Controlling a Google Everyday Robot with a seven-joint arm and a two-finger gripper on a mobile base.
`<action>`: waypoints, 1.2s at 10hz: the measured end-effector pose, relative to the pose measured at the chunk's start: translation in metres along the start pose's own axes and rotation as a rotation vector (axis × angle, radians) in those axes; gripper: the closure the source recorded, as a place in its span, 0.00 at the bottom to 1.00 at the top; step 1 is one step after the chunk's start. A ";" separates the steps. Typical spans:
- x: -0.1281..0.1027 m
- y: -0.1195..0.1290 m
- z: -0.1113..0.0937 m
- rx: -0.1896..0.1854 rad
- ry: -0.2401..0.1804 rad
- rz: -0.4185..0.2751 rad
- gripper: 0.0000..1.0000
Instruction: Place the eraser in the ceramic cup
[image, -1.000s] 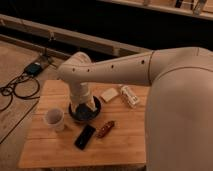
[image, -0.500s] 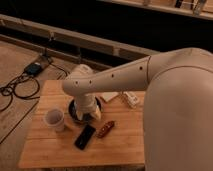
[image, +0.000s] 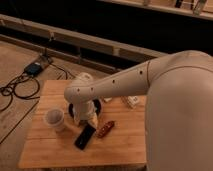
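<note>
The eraser (image: 85, 136), a flat black bar, lies on the wooden table (image: 50, 150) near its front middle. The ceramic cup (image: 55, 119), small and white, stands upright to the left of the eraser. My white arm reaches in from the right, and its wrist covers most of the dark bowl (image: 74, 109). My gripper (image: 89, 121) hangs below the wrist, just above and behind the eraser's far end and to the right of the cup. It holds nothing that I can see.
A slim reddish-brown object (image: 105, 129) lies right of the eraser. A white packet (image: 131, 102) lies at the back right, with a pale block (image: 107, 99) partly hidden behind my arm. Cables and a power box (image: 34, 68) lie on the floor to the left.
My arm has moved down and toward the front over the bowl, bringing the gripper closer to the eraser. The eraser, the cup and the other objects have not moved.
</note>
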 end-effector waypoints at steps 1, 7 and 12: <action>0.002 0.000 0.004 -0.002 0.004 -0.005 0.35; 0.008 0.019 0.057 -0.047 0.032 -0.203 0.35; 0.004 0.010 0.072 -0.013 0.051 -0.208 0.35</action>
